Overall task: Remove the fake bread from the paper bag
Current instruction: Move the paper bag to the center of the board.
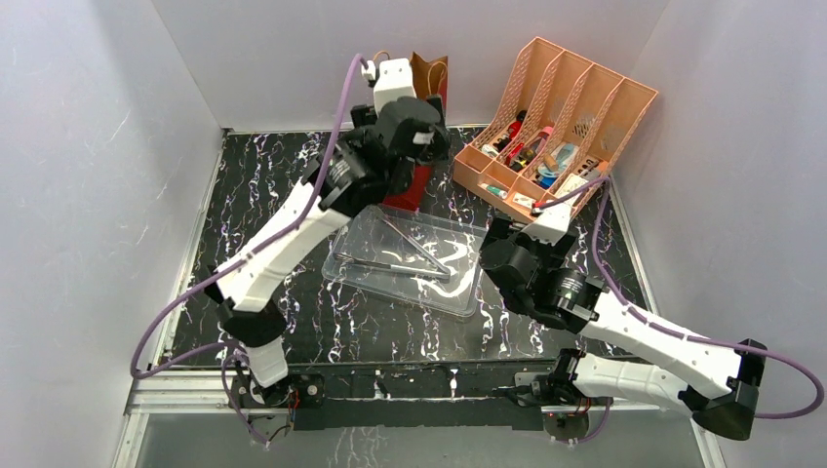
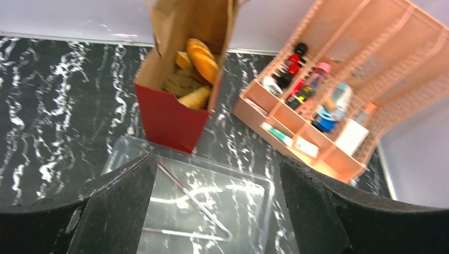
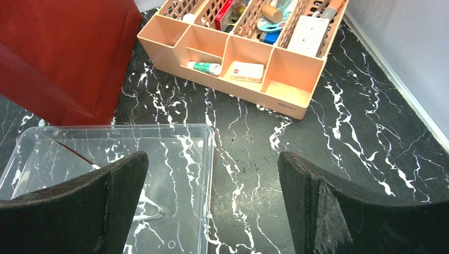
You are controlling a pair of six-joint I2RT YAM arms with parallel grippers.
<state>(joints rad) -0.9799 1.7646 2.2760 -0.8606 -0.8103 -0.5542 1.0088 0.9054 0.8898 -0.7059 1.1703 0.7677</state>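
With the left gripper (image 2: 217,165) spread wide and empty, the fake bread (image 2: 201,59) sits just ahead of it inside the paper bag (image 2: 168,117), so enter centred through the mouth, off the walls (right gripper (image 3: 212,159) gapes too, empty).

the top view looks down from high above the near edge, taking in the whole surface (image 1: 255,200). the left wrist view looks forward and down into the paper bag (image 2: 168,119); the right wrist view sits lower, near the organizer (image 3: 294,66). both share the tray (image 2: 249,206).
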